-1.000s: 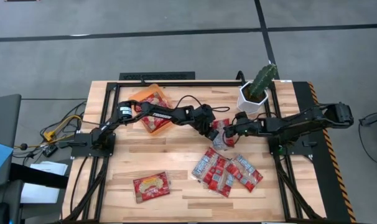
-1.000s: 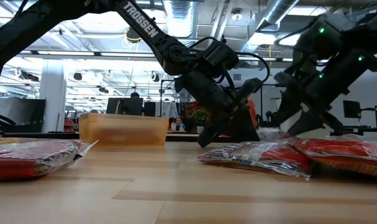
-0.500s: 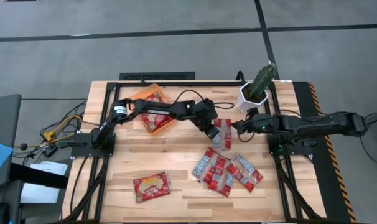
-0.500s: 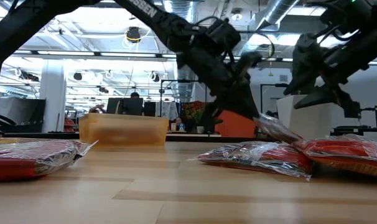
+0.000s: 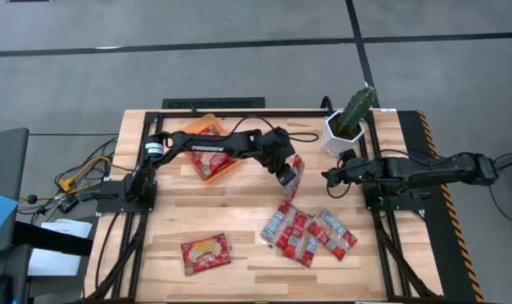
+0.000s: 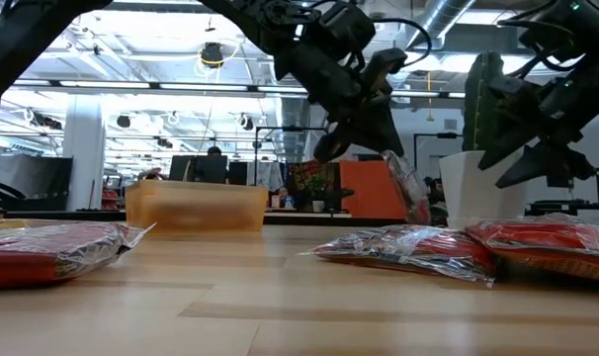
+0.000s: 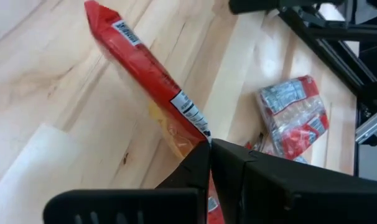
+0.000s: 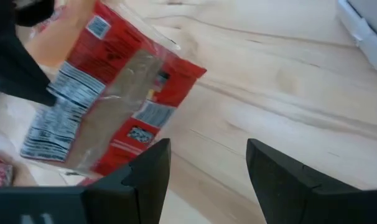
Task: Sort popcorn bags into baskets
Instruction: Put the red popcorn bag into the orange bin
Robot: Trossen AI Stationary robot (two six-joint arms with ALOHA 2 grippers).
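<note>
My left gripper is out over the table's middle, shut on one red popcorn bag with silver-grey panels. In the low view this bag hangs in the air. My right gripper is open, just right of that bag and touching nothing; its fingers frame bare wood in the right wrist view. Several more bags lie flat in a pile, and one lies alone near the front edge. The orange basket sits at the far left with bags inside. My left gripper pinches the bag between its two shut fingers at one end, by its edge. The fingers come slanting down from above. The bag is lifted clear of the table and hangs tilted below them, its free end lowest.
A white pot with a green cactus stands at the far right, close behind the right arm. Black frame rails run along the table's sides and far edge. Bare wood lies between the basket and the pile.
My left gripper has risen and drawn slightly toward the basket, lifting the bag clear of the table; the bag now hangs steeper. My right gripper has pulled back toward the table's right edge, away from the bag.
</note>
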